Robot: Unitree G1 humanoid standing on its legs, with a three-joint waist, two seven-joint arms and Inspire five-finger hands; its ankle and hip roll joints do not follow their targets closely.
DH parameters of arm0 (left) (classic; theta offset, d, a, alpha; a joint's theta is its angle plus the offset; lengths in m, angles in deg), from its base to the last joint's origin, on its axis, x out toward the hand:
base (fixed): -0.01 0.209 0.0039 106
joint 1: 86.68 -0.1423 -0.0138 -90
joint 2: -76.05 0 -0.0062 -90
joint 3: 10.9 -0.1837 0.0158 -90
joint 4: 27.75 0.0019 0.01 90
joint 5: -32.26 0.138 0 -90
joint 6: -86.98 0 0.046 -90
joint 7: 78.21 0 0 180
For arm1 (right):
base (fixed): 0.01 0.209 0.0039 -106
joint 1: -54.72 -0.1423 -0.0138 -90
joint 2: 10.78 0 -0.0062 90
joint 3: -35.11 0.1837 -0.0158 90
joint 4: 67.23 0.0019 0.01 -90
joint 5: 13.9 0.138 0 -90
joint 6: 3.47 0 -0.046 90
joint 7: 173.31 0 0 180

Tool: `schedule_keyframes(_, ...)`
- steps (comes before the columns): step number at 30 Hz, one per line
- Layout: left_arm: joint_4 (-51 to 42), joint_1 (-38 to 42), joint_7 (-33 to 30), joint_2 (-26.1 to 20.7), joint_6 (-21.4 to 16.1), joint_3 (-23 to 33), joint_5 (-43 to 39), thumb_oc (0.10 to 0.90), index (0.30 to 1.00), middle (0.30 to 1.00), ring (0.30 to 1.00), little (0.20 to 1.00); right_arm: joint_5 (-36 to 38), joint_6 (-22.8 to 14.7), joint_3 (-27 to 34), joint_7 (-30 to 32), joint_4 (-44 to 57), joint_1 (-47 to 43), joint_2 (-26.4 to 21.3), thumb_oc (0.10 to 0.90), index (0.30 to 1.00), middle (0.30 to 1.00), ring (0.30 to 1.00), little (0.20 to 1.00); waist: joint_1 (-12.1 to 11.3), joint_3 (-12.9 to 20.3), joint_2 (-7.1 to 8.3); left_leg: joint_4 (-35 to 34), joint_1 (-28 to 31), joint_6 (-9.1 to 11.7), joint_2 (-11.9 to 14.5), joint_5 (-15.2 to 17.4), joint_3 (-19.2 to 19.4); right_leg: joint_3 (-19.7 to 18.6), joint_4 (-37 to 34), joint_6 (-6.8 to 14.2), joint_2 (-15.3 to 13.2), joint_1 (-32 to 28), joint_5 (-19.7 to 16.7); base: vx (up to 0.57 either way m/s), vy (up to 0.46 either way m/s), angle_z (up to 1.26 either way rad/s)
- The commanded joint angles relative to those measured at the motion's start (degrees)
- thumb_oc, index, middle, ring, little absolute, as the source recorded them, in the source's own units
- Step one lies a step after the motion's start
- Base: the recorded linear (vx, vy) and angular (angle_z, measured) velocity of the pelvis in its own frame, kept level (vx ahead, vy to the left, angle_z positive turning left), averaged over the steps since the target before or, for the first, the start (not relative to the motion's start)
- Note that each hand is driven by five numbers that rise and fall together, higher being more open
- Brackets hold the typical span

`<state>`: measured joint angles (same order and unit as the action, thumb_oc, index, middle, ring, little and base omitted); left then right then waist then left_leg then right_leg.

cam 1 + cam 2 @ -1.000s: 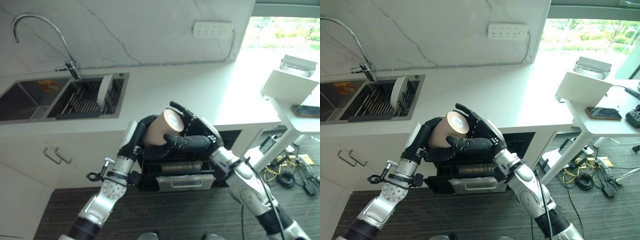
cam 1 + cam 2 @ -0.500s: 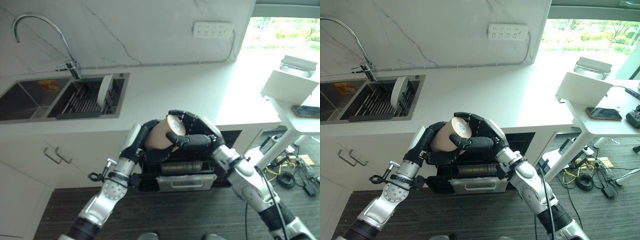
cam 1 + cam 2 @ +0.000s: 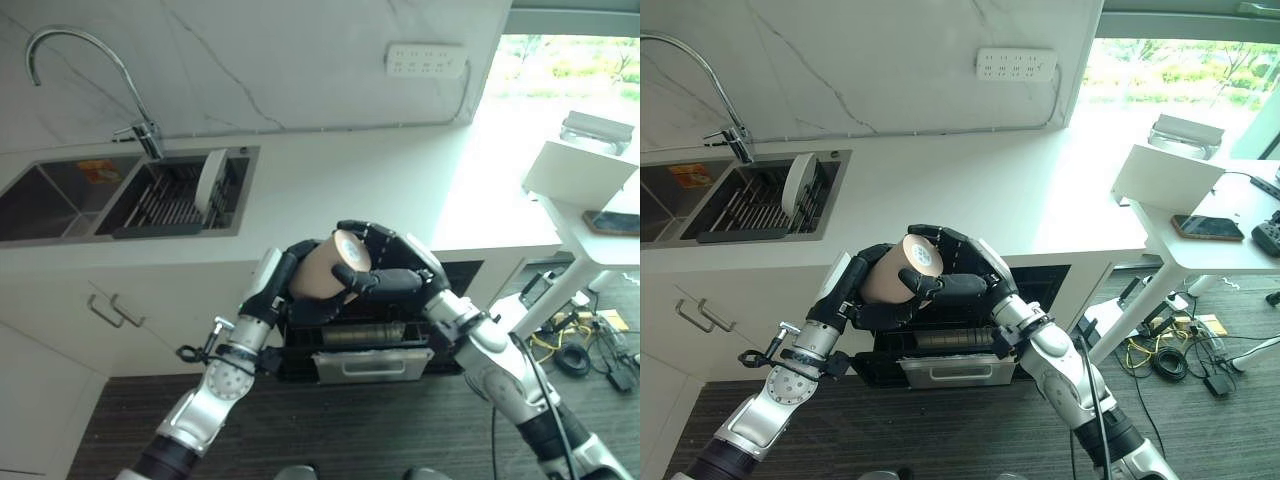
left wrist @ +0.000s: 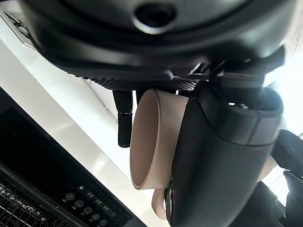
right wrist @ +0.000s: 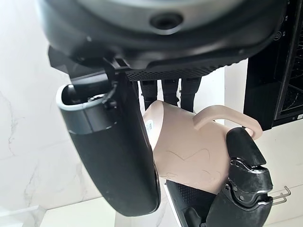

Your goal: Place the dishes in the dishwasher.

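A tan mug [image 3: 325,268] with a handle [image 5: 226,124] lies on its side in the air, its pale base turned up towards me. My left hand [image 3: 272,288] cups it from the left, fingers curled under its body. From the right, my right hand [image 3: 398,272] wraps its fingers over the base end, and its thumb [image 5: 113,156] presses the mug's side. In the left wrist view the mug's open rim [image 4: 142,142] shows past the left thumb [image 4: 222,156]. The mug hangs just above the pulled-out dishwasher rack [image 3: 365,348].
The dishwasher drawer [image 3: 940,365] stands open under the white counter [image 3: 330,190]. A sink [image 3: 60,200] at the back left has a drying rack with a white plate [image 3: 208,178] upright in it. A white desk [image 3: 600,235] stands at the right.
Since a second ago my right hand's fingers have curled down over the mug's base, and the mug has shifted slightly right. Nothing has moved in the last half second.
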<state>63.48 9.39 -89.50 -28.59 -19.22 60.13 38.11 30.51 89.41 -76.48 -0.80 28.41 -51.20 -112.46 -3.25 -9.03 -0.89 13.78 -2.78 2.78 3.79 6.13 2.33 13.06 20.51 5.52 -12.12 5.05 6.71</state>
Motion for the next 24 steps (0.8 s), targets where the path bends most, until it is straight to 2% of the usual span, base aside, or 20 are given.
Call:
schedule_keyframes(1,-7.9,10.6,-0.3,0.6,-7.1,-1.2,-1.2,0.4,0.3,0.3,0.3,0.3,1.9,-2.4,-2.4,-3.6,3.3,-7.8,3.9,0.8,0.9,0.9,0.9,0.9,0.2,2.0,1.95,3.4,1.3,-2.4,-0.5,6.7,2.3,-4.4,-3.3,2.0,1.2,-3.0,2.3,0.0,0.0,0.0)
schedule_keyframes(12,-6.9,11.7,1.4,0.8,-7.2,-2.6,-2.1,0.4,0.3,0.3,0.3,0.3,-2.4,-2.1,-4.1,-6.0,2.8,-10.5,3.3,0.8,0.9,0.9,0.9,0.9,-0.1,2.1,2.04,3.4,1.4,-2.5,-0.7,6.7,2.1,-4.5,-3.3,1.9,1.2,-3.1,2.3,0.0,0.0,0.0)
schedule_keyframes(24,-6.2,12.3,9.4,-0.5,-10.3,-2.2,-7.2,0.4,0.3,0.3,0.3,0.3,-5.6,-1.2,-1.2,-10.5,0.5,-12.4,-1.6,0.8,0.9,0.9,0.9,0.9,0.1,2.2,2.25,3.4,1.6,-2.5,-0.8,6.7,1.9,-4.5,-3.3,2.0,1.2,-3.3,2.2,0.0,0.0,0.01)
